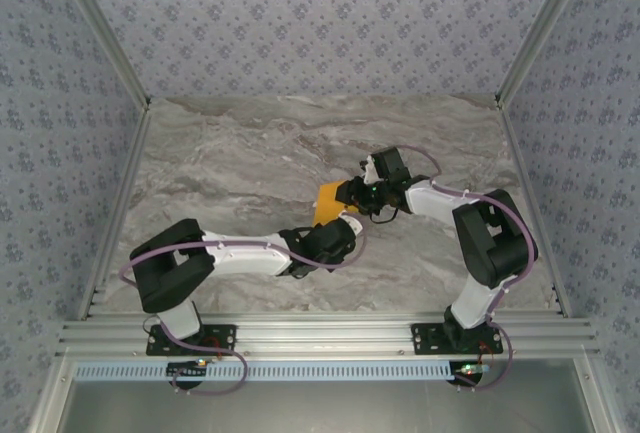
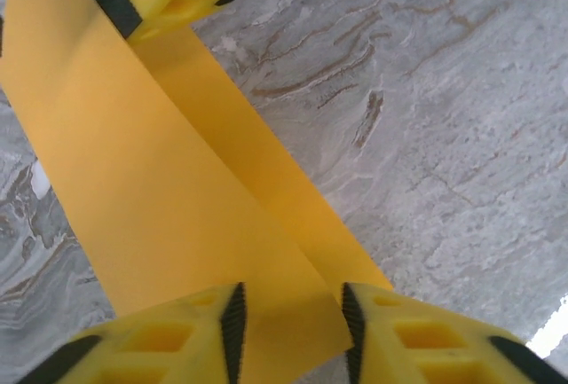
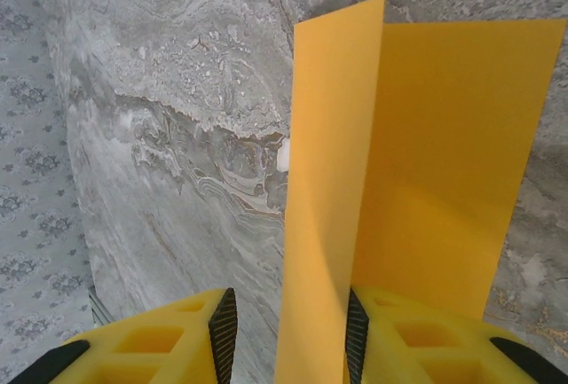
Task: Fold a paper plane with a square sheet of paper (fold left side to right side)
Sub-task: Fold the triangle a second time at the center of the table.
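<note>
Over the table point(image 1: 220, 153), arms point(image 1: 250, 251) stretched low, inward; left claw point(image 2: 290, 317), right claw point(image 3: 288, 326) unclenched astride orange sheet point(image 2: 160, 189)

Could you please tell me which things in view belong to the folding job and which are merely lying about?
Job in hand: square sheet of paper, partly folded; left gripper; right gripper.
Not part of it: marble table; patterned walls; aluminium rail.

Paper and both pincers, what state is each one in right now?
Paper, part-folded, one flap standing up.
Left pincer, jaws apart, straddling the paper.
Right pincer, jaws apart, raised flap between them.
</note>
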Tool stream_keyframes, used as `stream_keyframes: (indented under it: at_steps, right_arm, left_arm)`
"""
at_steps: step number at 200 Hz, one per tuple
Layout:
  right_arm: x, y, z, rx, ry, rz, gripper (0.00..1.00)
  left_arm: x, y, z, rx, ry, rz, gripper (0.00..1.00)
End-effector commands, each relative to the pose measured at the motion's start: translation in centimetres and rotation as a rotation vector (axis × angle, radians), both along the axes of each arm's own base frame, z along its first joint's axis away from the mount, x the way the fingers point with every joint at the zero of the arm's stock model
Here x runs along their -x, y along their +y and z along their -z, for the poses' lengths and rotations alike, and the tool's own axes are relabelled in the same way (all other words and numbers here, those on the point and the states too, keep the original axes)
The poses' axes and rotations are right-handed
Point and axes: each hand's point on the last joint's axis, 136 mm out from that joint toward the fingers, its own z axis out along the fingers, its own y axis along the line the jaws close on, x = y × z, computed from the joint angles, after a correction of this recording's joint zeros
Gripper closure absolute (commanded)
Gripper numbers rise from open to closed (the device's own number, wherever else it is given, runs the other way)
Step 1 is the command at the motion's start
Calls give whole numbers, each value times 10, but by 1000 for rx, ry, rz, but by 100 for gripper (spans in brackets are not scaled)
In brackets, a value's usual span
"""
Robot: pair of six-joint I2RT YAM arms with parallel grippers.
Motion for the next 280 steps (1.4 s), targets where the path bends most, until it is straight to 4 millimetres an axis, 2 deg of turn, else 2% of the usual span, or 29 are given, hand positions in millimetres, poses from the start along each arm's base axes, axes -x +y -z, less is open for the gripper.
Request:
stream_keyframes:
  at_steps: [1,38,63,78,109,135,153,184,198,218,266,280]
  right_arm:
    - [-4,1,-3,7,-6,-18,62]
    - [-4,-2,-1,34,-10,-26,61]
    - [-4,-2,-4,33,-21,-35,61]
    - [-6,-1,-10,23,-43,-47,60]
    - [-12,-3,-38,2,-141,-60,56]
    - [-14,-15,-62,-15,-214,-42,44]
    - [-11,-26,-73,-21,-240,-19,39]
    - [8,-46,-67,35,-276,-21,38]
    - [22,-49,-56,39,-264,-27,40]
    - [40,-49,-37,37,-239,-35,49]
    - [73,-26,2,62,-179,-77,83]
    - [78,-20,12,72,-163,-84,89]
  left_arm:
    - [0,-3,-10,6,-20,6,74]
    - [7,-4,-14,41,1,25,88]
    - [11,-7,-16,71,22,36,93]
    - [14,-8,-16,82,36,44,95]
    - [18,-9,-16,120,104,59,100]
    - [18,-6,-20,192,169,67,100]
    - [16,-3,-24,248,212,70,100]
    - [12,5,-28,341,296,58,100]
    - [9,10,-29,383,339,51,100]
    - [6,19,-29,428,393,37,100]
    - [-5,38,-28,474,456,0,100]
    - [-10,42,-27,479,461,-15,100]
